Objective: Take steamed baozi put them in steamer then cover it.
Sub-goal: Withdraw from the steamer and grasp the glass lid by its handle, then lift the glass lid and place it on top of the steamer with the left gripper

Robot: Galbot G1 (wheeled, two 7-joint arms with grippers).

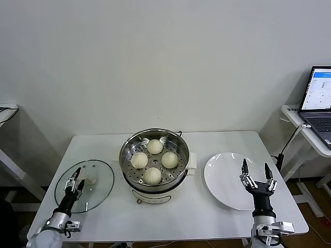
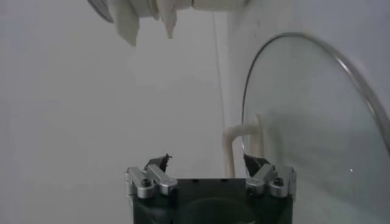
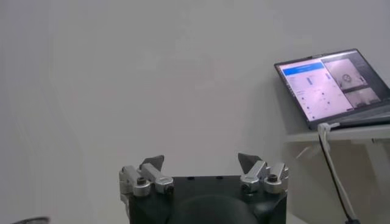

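Shiny steel steamer (image 1: 178, 155), glass lid (image 1: 101, 178)

I see the steamer (image 1: 155, 161) mid-frame on the table (image 1: 170, 212), four steamed baozi (image 1: 154, 146) inside it. The lid (image 1: 85, 185) lies lower left, the plate (image 1: 232, 181) lower right.

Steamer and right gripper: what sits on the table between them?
In the head view, the empty white plate lies between the steamer and the open right gripper, which hovers over the plate's far edge.

four baozi (image 1: 154, 160) in steamer (image 1: 178, 146), lid (image 1: 101, 178) beside
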